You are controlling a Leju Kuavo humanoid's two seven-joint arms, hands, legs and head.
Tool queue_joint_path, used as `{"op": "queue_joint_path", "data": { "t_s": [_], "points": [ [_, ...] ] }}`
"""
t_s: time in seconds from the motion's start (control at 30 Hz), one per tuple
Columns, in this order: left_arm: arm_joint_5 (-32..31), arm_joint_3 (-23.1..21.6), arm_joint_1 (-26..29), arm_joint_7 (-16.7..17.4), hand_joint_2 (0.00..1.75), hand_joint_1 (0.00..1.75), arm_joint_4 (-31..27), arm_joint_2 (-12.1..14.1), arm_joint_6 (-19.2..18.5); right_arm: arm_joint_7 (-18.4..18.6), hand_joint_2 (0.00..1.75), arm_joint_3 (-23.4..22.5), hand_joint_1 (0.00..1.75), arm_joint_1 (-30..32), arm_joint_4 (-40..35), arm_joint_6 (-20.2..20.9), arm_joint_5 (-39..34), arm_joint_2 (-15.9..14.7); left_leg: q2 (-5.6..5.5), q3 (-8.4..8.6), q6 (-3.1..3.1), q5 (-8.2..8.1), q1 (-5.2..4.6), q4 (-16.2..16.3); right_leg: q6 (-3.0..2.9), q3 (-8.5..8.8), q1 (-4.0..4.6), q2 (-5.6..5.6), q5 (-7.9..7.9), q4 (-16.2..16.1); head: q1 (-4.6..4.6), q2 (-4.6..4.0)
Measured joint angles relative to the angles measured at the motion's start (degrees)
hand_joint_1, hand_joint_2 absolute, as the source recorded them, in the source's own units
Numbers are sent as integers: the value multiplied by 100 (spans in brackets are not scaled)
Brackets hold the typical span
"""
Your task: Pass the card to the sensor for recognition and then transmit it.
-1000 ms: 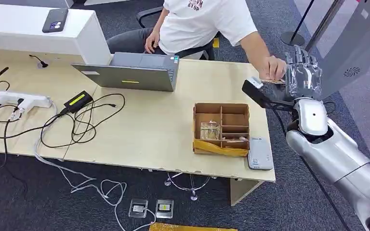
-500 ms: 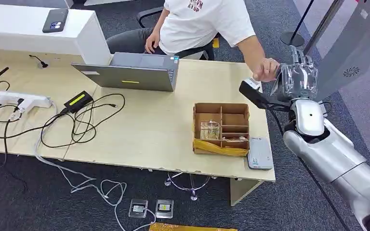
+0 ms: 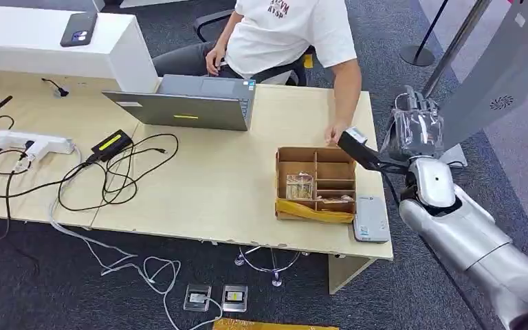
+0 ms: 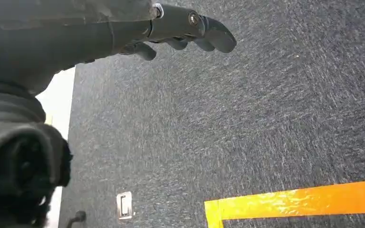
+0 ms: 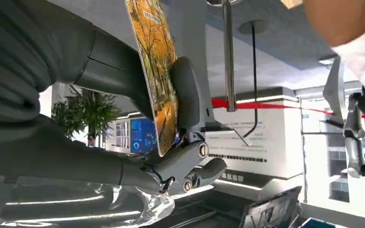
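Right robot hand [image 3: 416, 127] is sitting raised just off the right edge of the worktop [image 3: 199, 192]. In your right wrist view its thumb and fingers [image 5: 187, 95] are pinching the card [image 5: 157, 71], a thin one with an orange-yellow printed face, held edge-on. So the card is sitting in the right robot hand, not on the worktop.

Left robot hand [image 4: 180, 28] is hanging over dark carpet [image 4: 266, 118] near an orange floor stripe [image 4: 294, 202]. Fingers are slightly curled, spread, holding nothing.

You're seeing a white reader-like device [image 3: 370, 218] lying at the front right corner of the worktop, just beside a brown divided box [image 3: 316, 182]. Can't tell if it's the sensor.

A person in a white shirt [image 3: 285, 31] is sitting behind the worktop, one hand [image 3: 333, 134] resting at the far edge of the box, apart from the right robot hand. Grey laptop [image 3: 192, 103] is sitting in front of the person; black cables [image 3: 124, 172] and a white power strip [image 3: 34, 143] are lying on the left part.
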Motion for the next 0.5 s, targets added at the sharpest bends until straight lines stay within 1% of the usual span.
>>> {"op": "queue_joint_path", "data": {
  "t_s": [0.3, 0.5],
  "points": [
    [166, 0, 4, -2, 0, 0, -24, 2, 9, -125, 175, -72, 175, 500, 253, -448, -393, 13, 0, 1, 0, 0, 0, 0, 0, 0, 0, 1, 0, 0, 0, 0],
    [218, 0, 7, 0, 0, 0, -31, 2, 9, -160, 175, -236, 175, 781, 317, -575, -699, 2, 0, 1, 0, 0, 1, 0, 0, 0, 1, 1, 0, 0, 0, 0]
  ]
}}
